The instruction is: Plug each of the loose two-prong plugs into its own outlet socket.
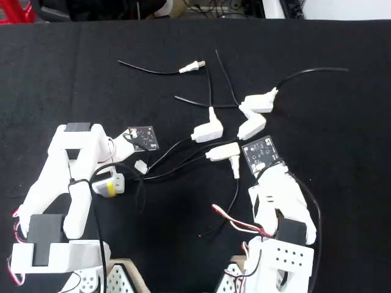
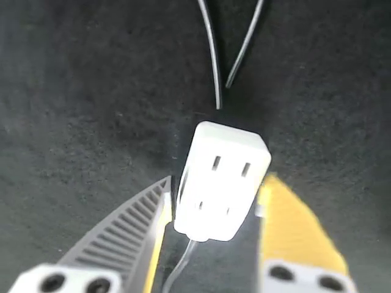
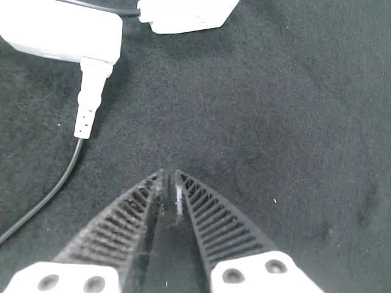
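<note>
A small white outlet socket with two pairs of slots sits between the fingers of my left gripper, which is closing on it; a thin black wire runs from its far end. From above, that socket lies left of centre, at my left gripper. My right gripper is shut with nothing in it, just above the black cloth. It stands close beside a white socket block with a white plug in its end. A loose white plug on a black cord lies at the back.
Three more white socket blocks lie in a cluster at the centre, with black cords crossing between them. A red and white wire trails beside the right arm's base. Black cloth covers the table.
</note>
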